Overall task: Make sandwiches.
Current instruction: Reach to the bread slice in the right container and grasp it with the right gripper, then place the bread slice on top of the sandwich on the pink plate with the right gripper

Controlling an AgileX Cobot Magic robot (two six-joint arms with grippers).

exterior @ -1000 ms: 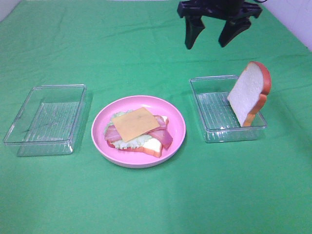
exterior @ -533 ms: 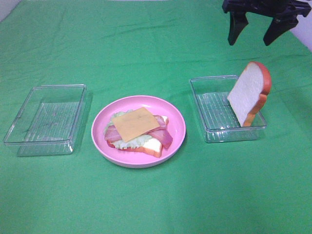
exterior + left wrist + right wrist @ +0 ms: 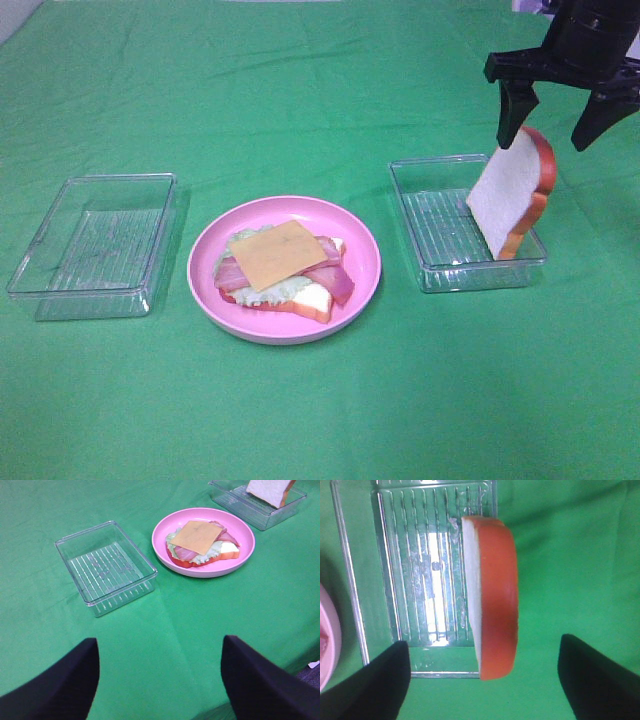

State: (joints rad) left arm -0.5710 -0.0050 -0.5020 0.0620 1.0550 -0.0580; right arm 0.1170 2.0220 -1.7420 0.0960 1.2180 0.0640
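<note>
Exterior high view shows me a sandwich (image 3: pixel 285 268) that is built up most of the way on the pink plate (image 3: pixel 360 250) in the middle of the green table (image 3: pixel 300 90): a bottom bread slice, lettuce, bacon strips and a yellow cheese square on top, with no lid slice yet. The one piece I judge to be missing, the top bread slice (image 3: pixel 510 192), stands on edge in the clear tray (image 3: pixel 432 222) to the right of the plate, leaning against the tray's far right wall with its orange-brown crust facing outward. My right gripper (image 3: pixel 553 118) hangs just above that slice with its jaws spread wide and holding nothing; in the right wrist view the slice sits between the two dark jaw tips, crust edge toward the camera, so I read the arm as lined up for the pick but not yet on it. My left gripper (image 3: pixel 160 677) is parked high over the near table with its jaws released and empty, well apart from the second clear tray (image 3: pixel 95 235) on the left, which holds nothing I can see. What remains, as I judge it, is grasping the leaning slice, carrying it to the plate and laying it flat on the cheese.
</note>
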